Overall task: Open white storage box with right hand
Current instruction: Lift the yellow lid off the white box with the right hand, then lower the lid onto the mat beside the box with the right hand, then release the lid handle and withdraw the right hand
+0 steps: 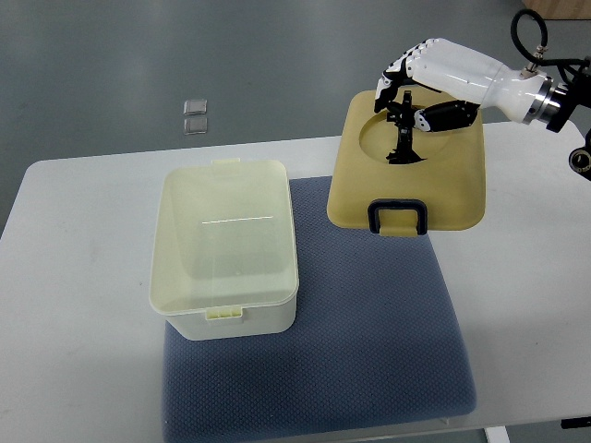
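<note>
The white and black fingers (399, 76) of the right hand (434, 83) reach into the round hollow in the flat cream plastic lid (411, 175) and hold it up, tipped, so the box stays uncovered. The open cream plastic storage box (226, 249) sits on the blue-grey woven mat (369, 323), ready to use. The mat lies on the white table (83, 277).

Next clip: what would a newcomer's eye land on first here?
The right hand, reaching in from the upper right, holds the beige lid tilted, clear of the box. Left of it the white storage box stands open on the blue mat, nothing visible inside.
</note>
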